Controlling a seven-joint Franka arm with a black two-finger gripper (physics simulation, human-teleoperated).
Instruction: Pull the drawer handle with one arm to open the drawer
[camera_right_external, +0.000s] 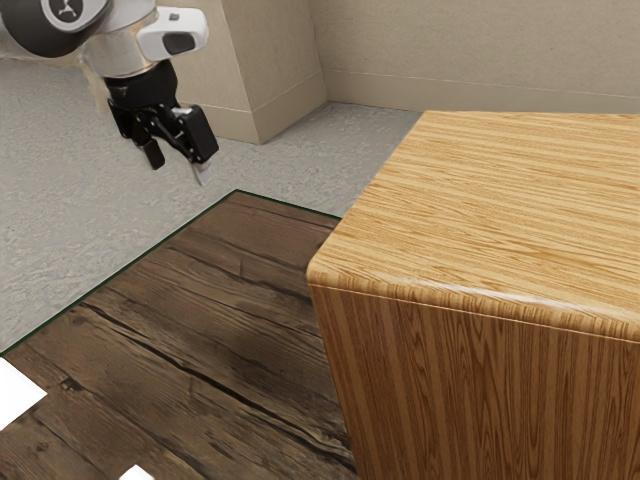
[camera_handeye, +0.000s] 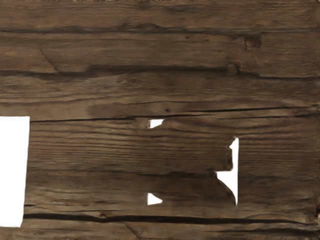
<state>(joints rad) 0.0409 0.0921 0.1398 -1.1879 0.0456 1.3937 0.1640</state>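
A light-wood cabinet (camera_right_external: 480, 300) fills the exterior view's right side, showing its top and one plain grained side face with no handle on them. My black gripper (camera_right_external: 180, 166) hangs at the upper left, well above the dark plank surface (camera_right_external: 200, 330) and far to the left of the cabinet. Its fingers (camera_right_external: 202, 150) stand apart with nothing between them, so it is open. Below my hand, the wrist view looks straight down on dark wood planks (camera_handeye: 160, 75).
Grey carpet (camera_right_external: 60, 200) lies beyond the plank surface's far edge, with a beige wall and pillar (camera_right_external: 270, 70) behind it. White patches sit at the planks' near left (camera_right_external: 15, 390) and under my hand (camera_handeye: 12, 170).
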